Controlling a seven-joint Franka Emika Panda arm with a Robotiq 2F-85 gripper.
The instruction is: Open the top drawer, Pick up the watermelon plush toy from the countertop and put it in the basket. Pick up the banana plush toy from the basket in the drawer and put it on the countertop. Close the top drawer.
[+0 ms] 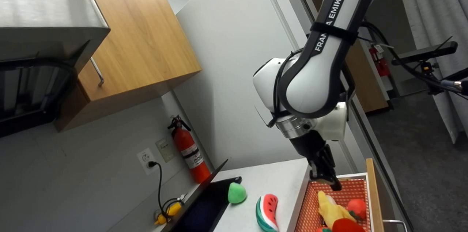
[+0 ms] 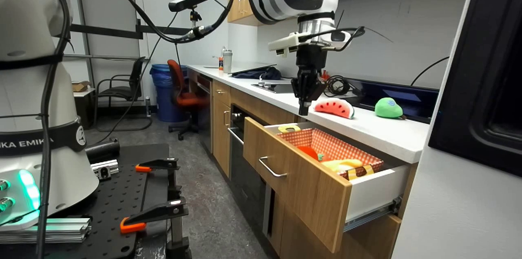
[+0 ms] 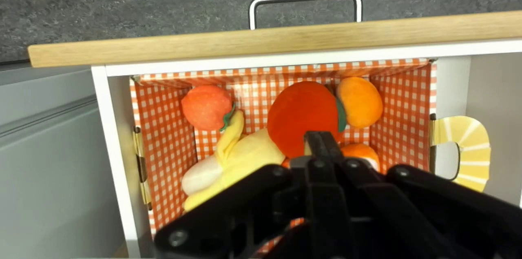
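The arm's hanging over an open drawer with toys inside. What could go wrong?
The basket holds several toys, so the watermelon plush could roll off them when dropped in. The banana plush lies beside a red toy; the pincer might snag both. It is shut; lowered that way, it may only push toys.

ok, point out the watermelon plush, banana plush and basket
Watermelon plush toy [image 2: 333,107], in an exterior view: red face.
Banana plush toy [image 3: 242,157], wrist view: yellow peel.
Basket [image 3: 167,149], wrist view: checked side wall.
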